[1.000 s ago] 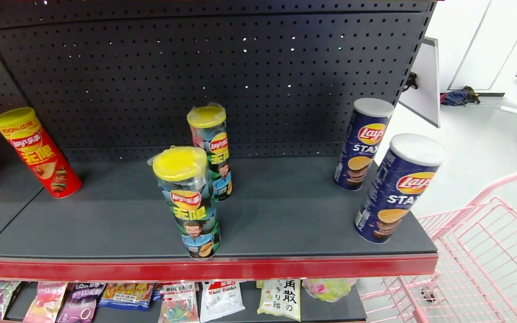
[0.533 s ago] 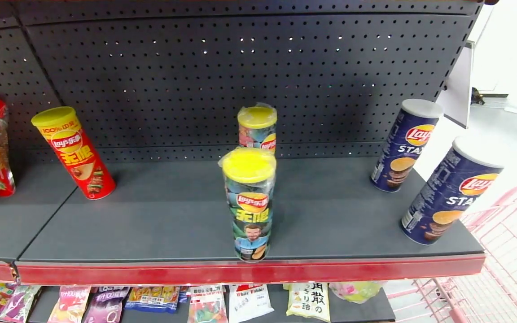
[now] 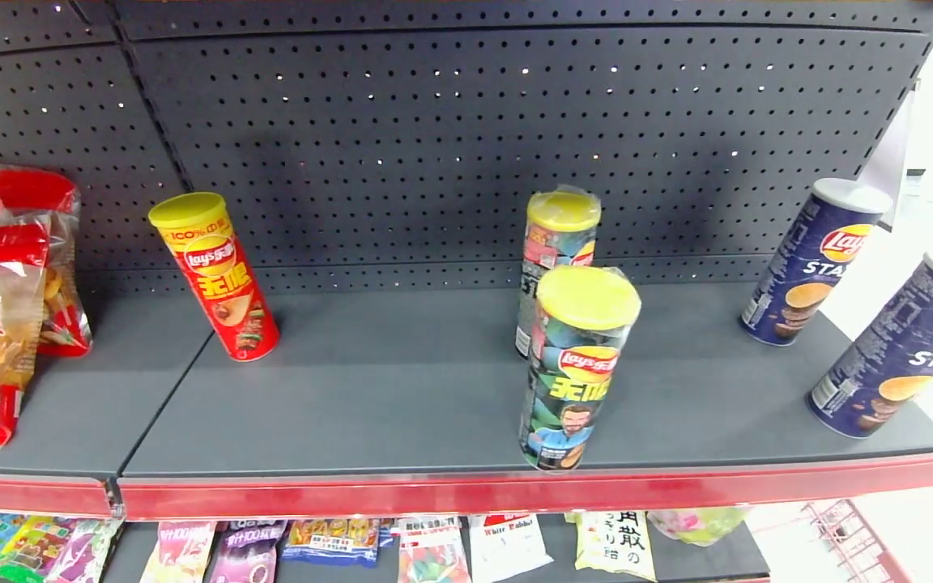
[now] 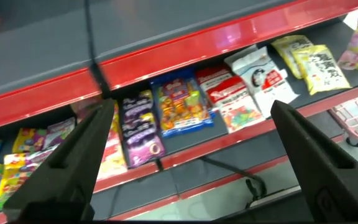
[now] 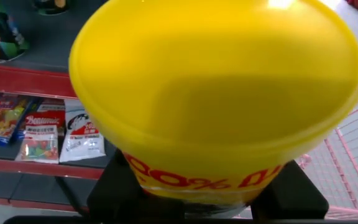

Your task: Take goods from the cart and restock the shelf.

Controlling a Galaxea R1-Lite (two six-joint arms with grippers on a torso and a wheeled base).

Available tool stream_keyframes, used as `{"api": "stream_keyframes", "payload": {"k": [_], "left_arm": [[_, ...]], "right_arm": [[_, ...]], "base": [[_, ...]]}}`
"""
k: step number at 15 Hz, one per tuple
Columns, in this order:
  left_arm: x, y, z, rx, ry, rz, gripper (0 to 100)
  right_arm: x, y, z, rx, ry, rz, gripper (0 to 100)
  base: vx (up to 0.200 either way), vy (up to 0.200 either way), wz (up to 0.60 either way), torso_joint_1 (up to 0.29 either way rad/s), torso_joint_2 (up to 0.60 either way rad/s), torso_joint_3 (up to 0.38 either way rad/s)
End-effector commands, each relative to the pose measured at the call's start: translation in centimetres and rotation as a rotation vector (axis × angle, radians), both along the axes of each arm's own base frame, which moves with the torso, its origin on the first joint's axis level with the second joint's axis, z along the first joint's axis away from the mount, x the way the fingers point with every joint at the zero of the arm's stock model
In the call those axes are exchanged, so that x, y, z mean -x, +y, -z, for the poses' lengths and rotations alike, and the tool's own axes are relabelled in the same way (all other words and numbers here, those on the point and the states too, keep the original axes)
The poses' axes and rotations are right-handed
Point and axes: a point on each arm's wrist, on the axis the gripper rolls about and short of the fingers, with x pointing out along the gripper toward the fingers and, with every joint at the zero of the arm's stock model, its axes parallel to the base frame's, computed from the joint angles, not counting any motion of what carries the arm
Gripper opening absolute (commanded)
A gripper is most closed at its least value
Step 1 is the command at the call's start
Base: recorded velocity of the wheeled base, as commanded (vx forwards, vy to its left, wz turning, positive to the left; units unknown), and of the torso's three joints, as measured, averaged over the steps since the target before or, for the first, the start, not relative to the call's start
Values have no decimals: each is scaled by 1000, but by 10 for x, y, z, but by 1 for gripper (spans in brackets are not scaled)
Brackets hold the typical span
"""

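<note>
The view swings left onto the red can (image 3: 215, 279) on the shelf (image 3: 402, 389) ahead; the right gripper (image 5: 201, 199) grips its yellow-lidded twin (image 5: 216, 93) ready for restocking, and the left gripper (image 4: 191, 155) gapes wide.

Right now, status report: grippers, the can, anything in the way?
Left gripper open, empty. Right gripper shut on yellow-lidded can. Shelf has bare room between red can and green cans; nothing blocking it.
</note>
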Motion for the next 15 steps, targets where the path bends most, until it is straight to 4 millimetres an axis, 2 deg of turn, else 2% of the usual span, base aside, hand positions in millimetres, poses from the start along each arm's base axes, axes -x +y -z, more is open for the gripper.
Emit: {"api": "stream_keyframes", "payload": {"k": [1,15], "left_arm": [[0,0,0,0,0,1,100],[0,0,0,0,0,0,100]], "right_arm": [[0,0,0,1,1,-1,0],[0,0,2,4,7,-1,0]], "base": [[0,200,0,7,7,7],[0,200,0,3,1,2]]}}
